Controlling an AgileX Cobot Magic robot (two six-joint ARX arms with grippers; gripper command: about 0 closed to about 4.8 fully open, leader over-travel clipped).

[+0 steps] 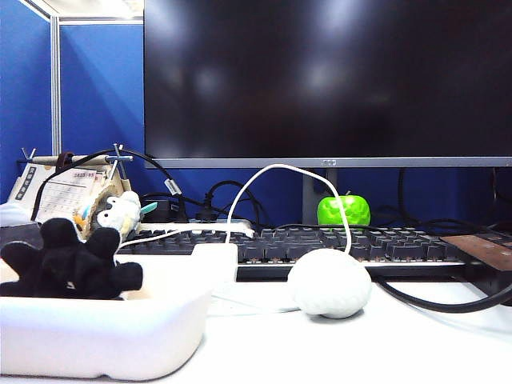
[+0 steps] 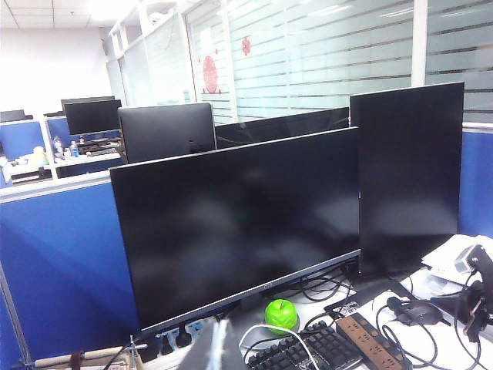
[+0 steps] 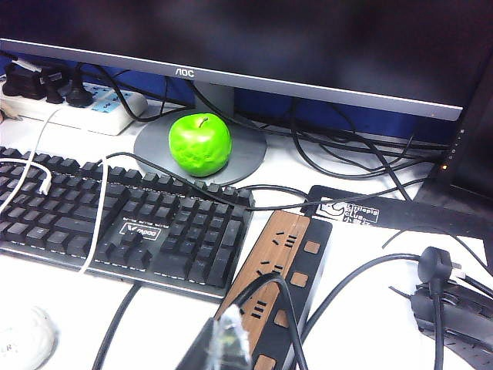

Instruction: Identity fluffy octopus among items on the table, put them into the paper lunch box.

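Peering from the exterior view, I see neither of my arms; the paper lunch box (image 1: 104,336) is cut off at the frame's 7 o'clock corner, and the fluffy octopus (image 1: 70,260) lies inside it, its lower half hidden behind the rim. Just past it at 1 o'clock stands a grey-white plush (image 1: 122,212), and the white ball (image 1: 330,283) rests at 3 o'clock, before the keyboard (image 1: 320,244). My left gripper (image 2: 217,351) shows only as a blurred sliver at 6 o'clock, raised and facing the monitor (image 2: 239,220); it is closed and empty. My right gripper (image 3: 219,347) hovers tilted above the power strip (image 3: 273,293), the green apple (image 3: 200,144) at 12 o'clock; it is closed and empty.
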